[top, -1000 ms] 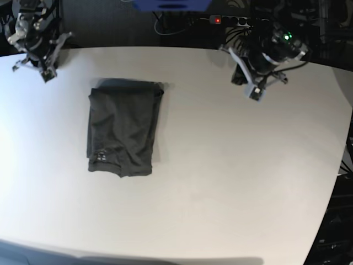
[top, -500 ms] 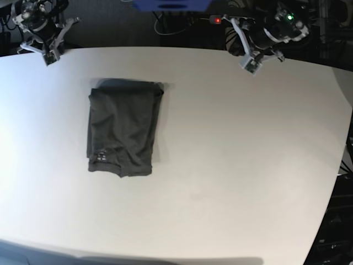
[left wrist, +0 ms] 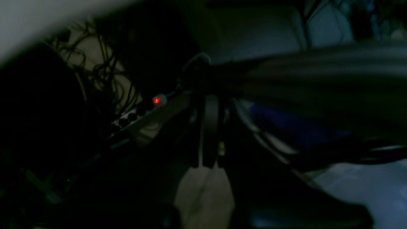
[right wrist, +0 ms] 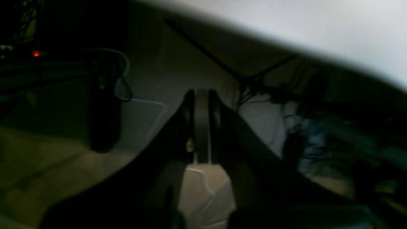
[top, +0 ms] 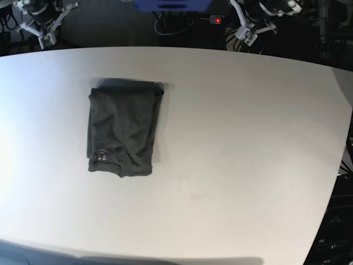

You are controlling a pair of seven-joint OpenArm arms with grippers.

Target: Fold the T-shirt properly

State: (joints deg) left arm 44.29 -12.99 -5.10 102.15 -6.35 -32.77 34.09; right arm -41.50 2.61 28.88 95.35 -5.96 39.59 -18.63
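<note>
The T-shirt (top: 124, 128) lies on the white tabletop (top: 242, 165), in the left half of the base view and nearer the far edge than the near edge. It is folded into a compact upright rectangle, longer from far to near than it is wide. The fabric is dark grey and shows soft wrinkles across its face. A small dark label patch (top: 100, 157) sits near the near-left corner of the bundle. The far edge of the fold looks slightly thicker and casts a narrow shadow on the tabletop. The near edge is a little uneven, dipping lower toward the right corner.

Neither arm touches the cloth. The right gripper (top: 44, 37) hangs at the far-left corner of the base view, beyond the far edge of the tabletop and well apart from the T-shirt. Its wrist view shows the two fingers (right wrist: 189, 127) pressed together with nothing between them: clenched and empty. The left gripper (top: 248, 36) stands at the far side, right of centre, also beyond the tabletop edge and well apart from the T-shirt. Its wrist view is dark and blurred, yet the fingers (left wrist: 210, 130) appear closed against each other with no cloth held: clenched and empty.

Behind the far edge, a power strip with a red light (top: 218, 20) lies among dark cables. A blue object (top: 171, 5) sits at the top centre of the base view.
</note>
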